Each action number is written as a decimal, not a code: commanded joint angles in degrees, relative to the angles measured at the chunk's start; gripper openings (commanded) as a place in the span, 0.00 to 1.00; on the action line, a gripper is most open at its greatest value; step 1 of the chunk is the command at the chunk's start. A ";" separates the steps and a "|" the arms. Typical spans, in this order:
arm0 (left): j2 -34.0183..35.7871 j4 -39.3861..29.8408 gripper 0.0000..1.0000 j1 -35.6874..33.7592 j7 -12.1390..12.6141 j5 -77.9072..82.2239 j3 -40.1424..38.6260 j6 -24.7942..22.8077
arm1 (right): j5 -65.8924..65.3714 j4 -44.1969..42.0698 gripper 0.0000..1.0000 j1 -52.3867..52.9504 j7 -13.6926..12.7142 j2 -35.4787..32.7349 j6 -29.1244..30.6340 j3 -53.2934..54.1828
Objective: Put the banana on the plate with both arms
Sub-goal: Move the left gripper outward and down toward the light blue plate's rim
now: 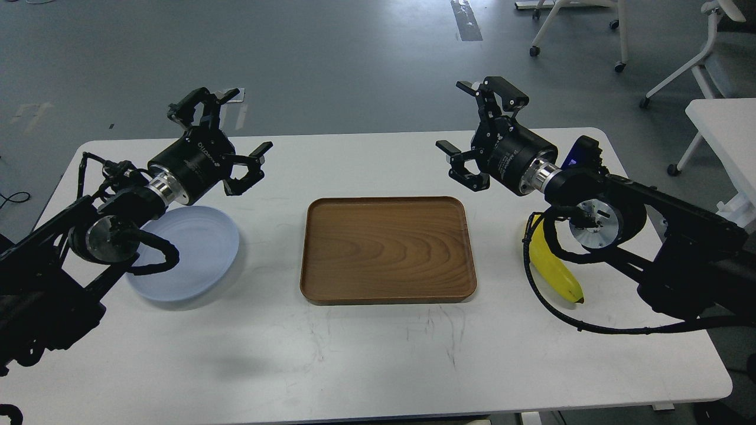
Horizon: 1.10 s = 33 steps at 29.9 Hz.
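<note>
A plate (201, 254), a wooden tray (387, 251) and a banana (555, 268) are carried by the white bench (378, 354); the plate lies beneath the left hand (227, 139).

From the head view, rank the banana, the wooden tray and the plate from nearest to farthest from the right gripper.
1. Wooden tray, table centre, and banana, below the right arm: too close to call from the right gripper.
2. Plate, far left under the left arm, clearly farthest.

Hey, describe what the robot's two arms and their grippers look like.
Both arms are black with silver joint rings and looping black cables. The left gripper and right gripper are black claws on round black housings; the left housing bears small white lettering, and the right arm shows a blue patch.
</note>
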 commanded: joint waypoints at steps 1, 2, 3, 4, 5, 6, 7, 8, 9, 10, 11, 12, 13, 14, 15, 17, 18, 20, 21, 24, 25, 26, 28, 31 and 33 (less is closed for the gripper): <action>0.15 -0.01 0.98 0.32 -0.65 0.24 -0.43 0.04 | 0.22 -0.71 1.00 0.37 -0.21 0.29 -0.10 1.35; 0.15 0.17 0.98 0.32 -0.91 0.33 -0.43 0.13 | 0.22 -0.88 1.00 0.46 -0.21 0.30 -0.10 1.35; 0.15 0.26 0.98 0.41 -1.09 0.16 -0.43 0.22 | 0.22 -0.97 1.00 0.55 -0.21 0.38 -0.10 1.35; 0.15 0.43 0.98 0.41 -1.09 -0.10 -0.43 0.22 | 0.22 -1.06 1.00 0.64 -0.21 0.56 -0.19 1.35; 0.15 0.69 0.98 0.41 -1.09 -0.10 -0.43 0.48 | 0.22 -1.49 1.00 0.72 -0.12 0.82 -0.19 1.35; 0.06 0.78 0.98 0.41 -1.26 -0.10 -0.43 0.48 | 0.22 -1.58 1.00 0.73 -0.21 0.82 -0.19 1.35; 0.15 0.78 0.98 0.33 -1.35 -0.10 -0.43 0.48 | 0.22 -1.67 1.00 0.73 -0.12 0.82 -0.19 1.35; 0.23 0.78 0.98 0.32 -1.35 -0.19 -0.51 0.48 | 0.22 -1.67 1.00 0.81 -0.21 0.82 -0.19 1.44; 0.23 0.78 0.98 0.32 -1.35 -0.19 -0.51 0.48 | 0.22 -1.67 1.00 0.81 -0.12 0.82 -0.19 1.44; 0.23 0.78 0.98 0.32 -1.35 -0.19 -0.51 0.57 | 0.22 -1.67 1.00 0.81 -0.21 0.82 -0.19 1.44; 0.23 0.78 0.98 0.32 -1.35 -0.02 -0.43 0.57 | 0.22 -1.67 1.00 0.81 -0.21 0.82 -0.19 1.44; 0.32 0.78 0.98 0.32 -1.35 -0.02 -0.43 0.57 | 0.22 -1.76 1.00 0.90 -0.21 0.74 -0.19 1.44; 0.41 0.78 0.98 0.32 -1.35 -0.02 -0.43 0.57 | 0.22 -1.67 1.00 0.90 -0.12 0.65 -0.19 1.44; 0.41 0.70 0.98 0.32 -1.35 -0.10 -0.43 0.57 | 0.22 -1.76 1.00 0.90 -0.12 0.56 -0.19 1.44; 0.50 0.70 0.98 0.32 -1.27 -0.10 -0.43 0.57 | 0.22 -1.76 1.00 0.81 -0.21 0.56 -0.19 1.44; 0.58 0.70 0.98 0.32 -1.27 -0.10 -0.43 0.57 | 0.22 -1.76 1.00 0.73 -0.12 0.47 -0.19 1.44; 0.50 0.70 0.98 0.32 -1.27 -0.10 -0.43 0.57 | 0.22 -1.76 1.00 0.73 -0.12 0.56 -0.19 1.44; 0.59 0.61 0.98 0.24 -1.27 -0.02 -0.43 0.57 | 0.22 -1.76 1.00 0.73 -0.12 0.56 -0.19 1.44; 0.59 0.61 0.98 0.24 -1.18 -0.10 -0.43 0.57 | 0.22 -1.76 1.00 0.73 -0.12 0.56 -0.19 1.44; 0.59 0.61 0.98 0.24 -1.18 -0.02 -0.43 0.57 | 0.13 -1.85 1.00 0.81 -0.12 0.65 -0.28 1.44; 0.76 0.61 0.98 0.24 -0.92 -0.02 -0.43 0.57 | 0.13 -1.76 1.00 0.81 -0.12 0.65 -0.28 1.44; 0.76 0.61 0.98 0.24 -0.65 -0.02 -0.43 0.48 | 0.13 -1.85 1.00 0.81 -0.12 0.65 -0.28 1.44; 0.67 0.61 0.98 0.32 -0.56 -0.10 -0.43 0.48 | 0.22 -1.76 1.00 0.90 -0.12 0.56 -0.28 1.44; 0.67 0.61 0.98 0.32 -0.56 -0.10 -0.43 0.39 | 0.13 -1.76 1.00 0.90 -0.12 0.56 -0.37 1.44; 0.85 0.61 0.98 0.32 -0.48 -0.10 -0.43 0.13 | 0.22 -1.76 1.00 1.08 -0.12 0.56 -0.37 1.44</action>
